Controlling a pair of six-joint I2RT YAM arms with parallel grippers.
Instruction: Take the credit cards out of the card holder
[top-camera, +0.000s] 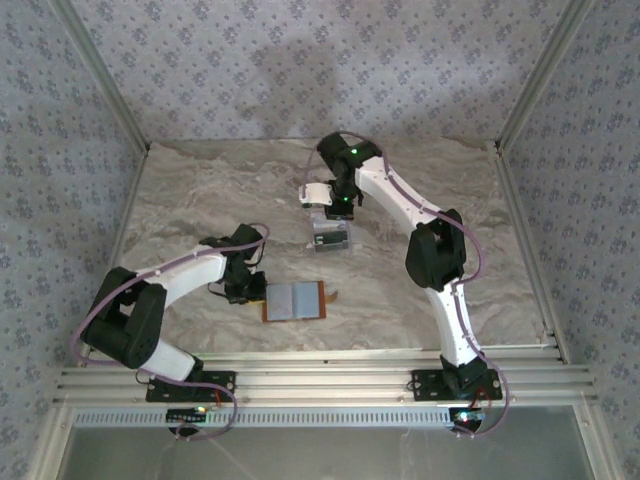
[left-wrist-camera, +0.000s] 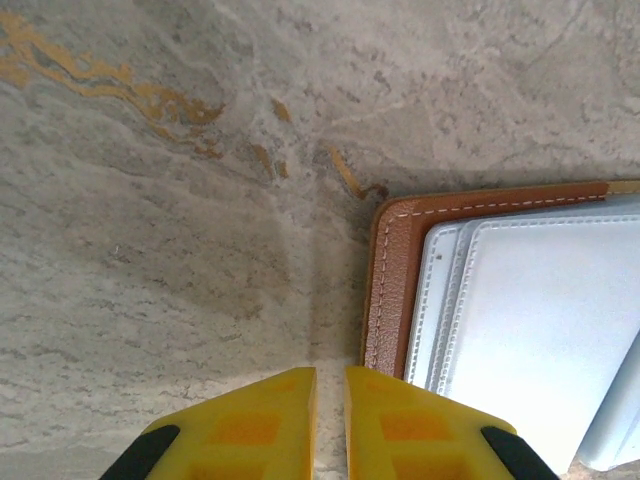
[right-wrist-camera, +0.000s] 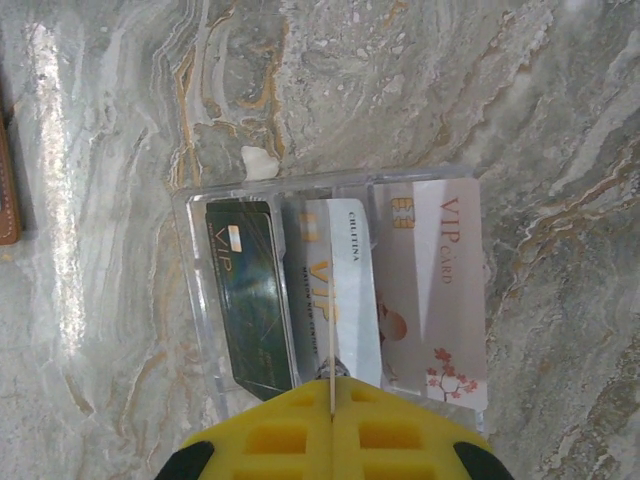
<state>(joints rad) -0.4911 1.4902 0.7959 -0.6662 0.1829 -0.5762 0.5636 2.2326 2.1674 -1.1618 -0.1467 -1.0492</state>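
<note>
Now the clear rack (right-wrist-camera: 200, 300) holds 3 credit cards (right-wrist-camera: 255, 300), the right gripper (right-wrist-camera: 331, 400) pinching another one above it, while the left gripper (left-wrist-camera: 330, 405), nearly closed and empty, hovers beside the open card holder (left-wrist-camera: 385, 290).

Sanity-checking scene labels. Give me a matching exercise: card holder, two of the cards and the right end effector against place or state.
1. card holder
2. black card
3. pink-white card
4. right end effector

A. left end of the clear rack, right wrist view
B. lying open on the table
C. shut on another card above the rack
D. right end of the rack, same view

Pairs: 1-B, 2-A, 3-D, 4-C
</note>
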